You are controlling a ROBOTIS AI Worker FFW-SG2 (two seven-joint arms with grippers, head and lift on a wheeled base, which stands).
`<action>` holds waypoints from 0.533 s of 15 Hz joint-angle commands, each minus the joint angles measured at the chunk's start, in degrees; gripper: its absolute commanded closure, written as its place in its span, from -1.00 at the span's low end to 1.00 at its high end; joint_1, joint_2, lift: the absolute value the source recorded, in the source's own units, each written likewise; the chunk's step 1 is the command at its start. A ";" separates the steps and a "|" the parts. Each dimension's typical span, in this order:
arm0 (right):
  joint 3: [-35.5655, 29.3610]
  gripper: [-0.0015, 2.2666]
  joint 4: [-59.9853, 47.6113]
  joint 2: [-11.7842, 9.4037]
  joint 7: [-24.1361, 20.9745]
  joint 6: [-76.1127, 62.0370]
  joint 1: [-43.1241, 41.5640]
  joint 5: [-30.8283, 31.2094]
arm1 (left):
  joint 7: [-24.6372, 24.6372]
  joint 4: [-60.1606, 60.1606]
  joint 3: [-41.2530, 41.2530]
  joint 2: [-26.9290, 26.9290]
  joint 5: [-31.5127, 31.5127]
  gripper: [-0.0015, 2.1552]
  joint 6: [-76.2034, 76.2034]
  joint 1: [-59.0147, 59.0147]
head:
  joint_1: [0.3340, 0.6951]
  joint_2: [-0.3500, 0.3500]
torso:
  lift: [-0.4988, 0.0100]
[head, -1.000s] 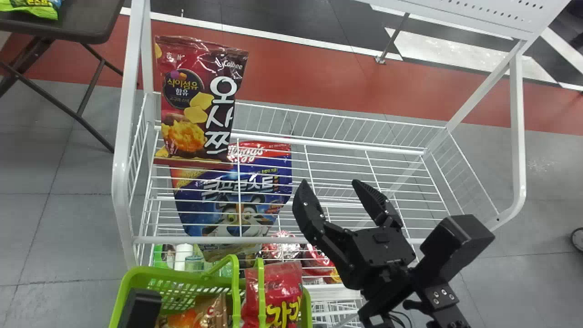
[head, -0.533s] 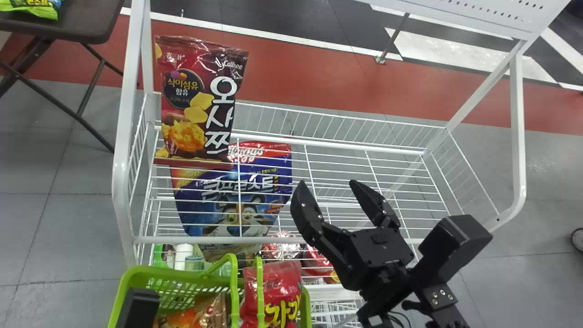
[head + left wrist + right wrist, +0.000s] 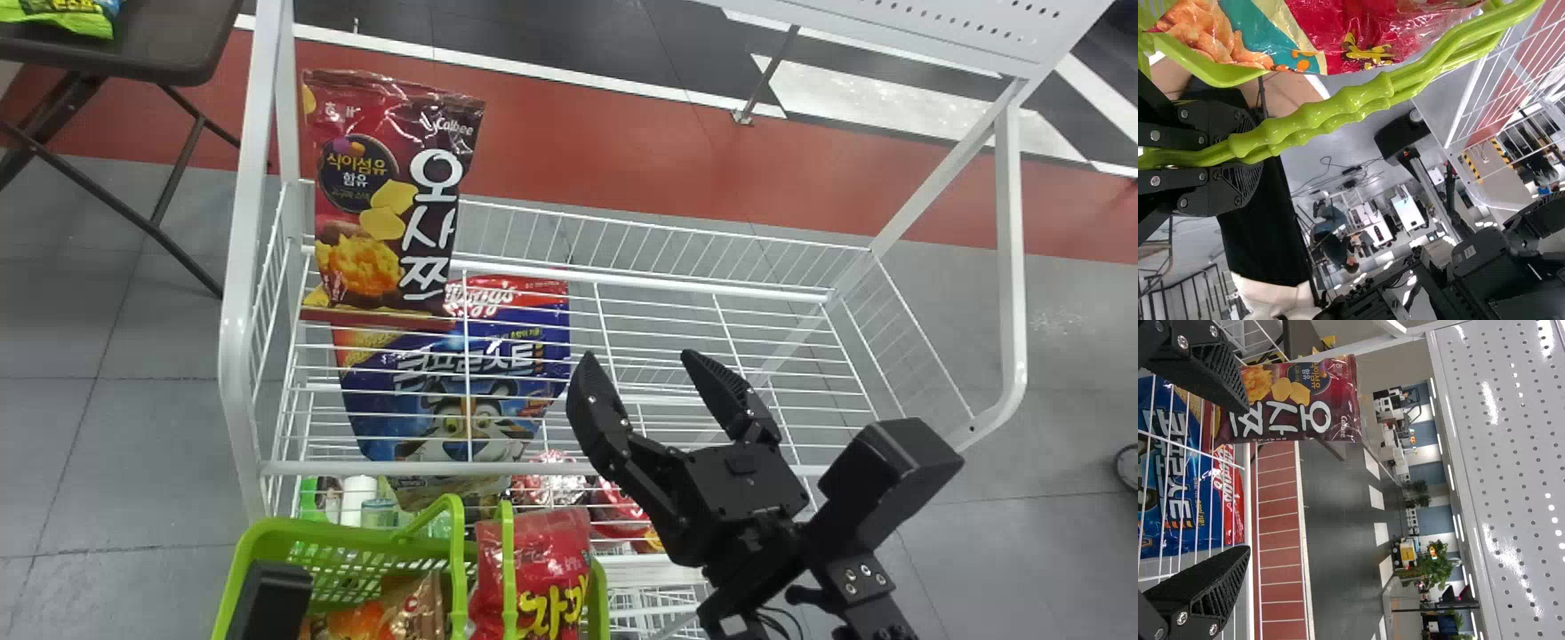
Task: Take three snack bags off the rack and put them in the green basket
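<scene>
A glossy dark-red snack bag [image 3: 382, 191] with yellow chips pictured on its front stands upright on the upper shelf of the white wire rack [image 3: 233, 338], at the shelf's left end. Well apart from it, to the right, the right claw [image 3: 642, 356] is open above the near part of that shelf, its two black fingers spread. Seen through the shelf's wires, a large blue-and-red pouch [image 3: 511, 356] lies lower in the rack, below the dark-red bag and a little to its right. Nearer the robot on that lower level are a white-capped container [image 3: 356, 498] and red packages [image 3: 618, 511]. In front of the rack is the green plastic basket [image 3: 307, 533], with slotted walls and raised handles. It holds a shiny red bag [image 3: 542, 547] with yellow lettering toward its right side and a brown-and-orange bag [image 3: 391, 613] to the left of that one; how far down either reaches is hidden. The left claw [image 3: 271, 600] is at the basket's left side, and in the left wrist view it is closed around the paired, wavy green handle bars [image 3: 1338, 110]. Beyond the rack's left end, a dark folding-leg worktop [image 3: 164, 53] carries a bright-green packet [image 3: 67, 18].
</scene>
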 commanded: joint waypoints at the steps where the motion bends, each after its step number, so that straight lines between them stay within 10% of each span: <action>1: 0.00 -0.93 -0.04 0.05 0.00 0.00 0.11 0.00 | 0.02 0.00 0.00 0.00 0.00 0.16 0.00 0.00 | 1.00 -1.00 | 0.86; 8: 0.00 -0.93 -0.39 0.05 0.00 0.00 0.37 0.00 | 0.10 -0.52 -0.09 0.18 -0.09 0.16 0.00 0.44 | 1.00 -1.00 | 0.86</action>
